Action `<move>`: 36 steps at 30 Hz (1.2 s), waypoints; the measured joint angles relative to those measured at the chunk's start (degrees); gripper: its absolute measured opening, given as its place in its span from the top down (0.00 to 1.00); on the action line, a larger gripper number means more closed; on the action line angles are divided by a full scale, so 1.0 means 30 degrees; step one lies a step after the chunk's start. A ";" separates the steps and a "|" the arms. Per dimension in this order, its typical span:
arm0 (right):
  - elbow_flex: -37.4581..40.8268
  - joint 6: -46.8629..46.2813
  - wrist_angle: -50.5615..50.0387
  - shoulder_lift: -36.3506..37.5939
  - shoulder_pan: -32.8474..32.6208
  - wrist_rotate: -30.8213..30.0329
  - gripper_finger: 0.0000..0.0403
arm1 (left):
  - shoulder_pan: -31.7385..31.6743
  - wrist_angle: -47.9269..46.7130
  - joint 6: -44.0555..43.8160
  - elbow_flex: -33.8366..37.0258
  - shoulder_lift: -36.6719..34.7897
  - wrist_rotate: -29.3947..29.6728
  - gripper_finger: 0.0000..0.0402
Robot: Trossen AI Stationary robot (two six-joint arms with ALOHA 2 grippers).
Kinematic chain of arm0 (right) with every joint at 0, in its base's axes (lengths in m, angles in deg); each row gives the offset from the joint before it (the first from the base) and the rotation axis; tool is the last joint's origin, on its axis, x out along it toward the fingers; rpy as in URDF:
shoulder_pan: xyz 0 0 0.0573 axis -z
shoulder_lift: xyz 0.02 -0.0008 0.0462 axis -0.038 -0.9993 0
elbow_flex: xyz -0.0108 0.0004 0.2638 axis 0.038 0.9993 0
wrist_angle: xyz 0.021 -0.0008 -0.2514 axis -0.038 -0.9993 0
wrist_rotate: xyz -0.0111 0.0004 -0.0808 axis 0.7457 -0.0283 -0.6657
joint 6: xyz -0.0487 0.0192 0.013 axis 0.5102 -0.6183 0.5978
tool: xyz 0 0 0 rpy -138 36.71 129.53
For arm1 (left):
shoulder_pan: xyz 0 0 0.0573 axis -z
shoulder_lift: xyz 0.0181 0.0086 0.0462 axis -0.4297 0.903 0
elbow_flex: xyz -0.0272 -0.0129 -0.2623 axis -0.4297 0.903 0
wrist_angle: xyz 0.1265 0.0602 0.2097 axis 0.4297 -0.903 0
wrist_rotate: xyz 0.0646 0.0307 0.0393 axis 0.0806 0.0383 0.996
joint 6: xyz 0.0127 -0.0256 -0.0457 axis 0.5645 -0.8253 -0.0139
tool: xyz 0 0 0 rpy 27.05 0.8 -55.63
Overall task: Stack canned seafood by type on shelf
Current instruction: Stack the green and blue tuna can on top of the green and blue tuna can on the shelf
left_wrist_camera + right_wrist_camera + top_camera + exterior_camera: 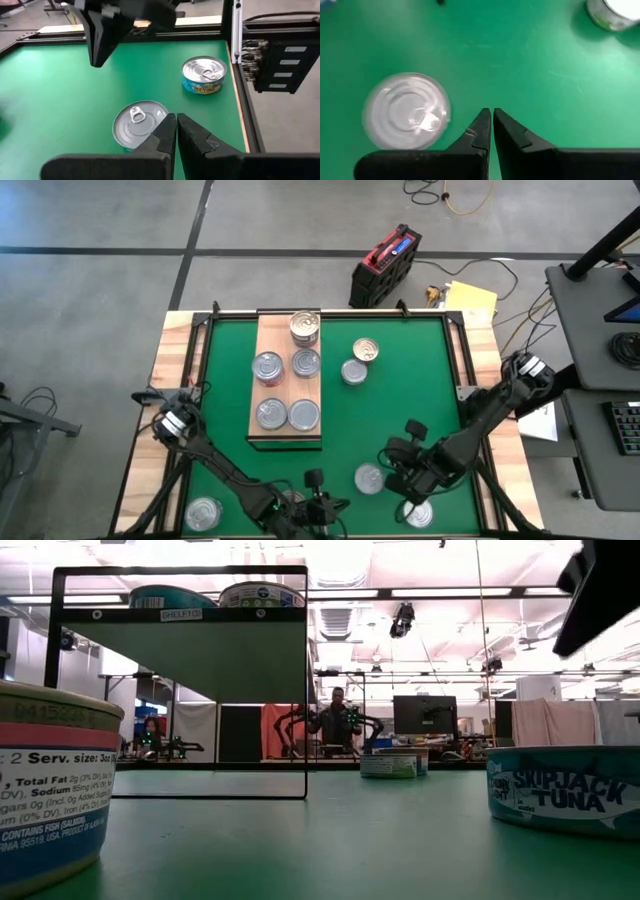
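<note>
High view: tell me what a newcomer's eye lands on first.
The light wooden shelf on the far-left part of the green mat stands out, with six tins on it, one stack at its far end. Two loose cans sit just right of it. At the near edge, the left gripper and right gripper, both shut and empty, hang near more loose cans.

Two dark robot arms

Both arms are black with jointed links; each end effector [176, 131] [491, 125] has two flat, pointed black fingers on a wide black bar.
</note>
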 joint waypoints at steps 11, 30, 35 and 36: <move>0.2169 0.0817 0.4017 0.0264 -0.0633 0.0113 0.97 | -0.0243 0.1862 0.0134 -0.0515 0.1428 -0.0037 1.00; 0.5361 0.2545 0.8648 0.1992 -0.0476 0.4514 0.97 | -0.1523 -0.7255 -0.1042 -1.1557 0.8218 0.0050 1.00; 0.6841 0.2328 1.0663 0.2882 0.0096 0.4517 0.97 | -0.1545 -1.0341 -0.2316 -1.4066 0.9610 0.0120 1.00; 0.7067 0.2125 1.0845 0.3024 0.0172 0.4525 0.97 | -0.1545 -1.0241 -0.2653 -1.3784 0.9568 0.0124 1.00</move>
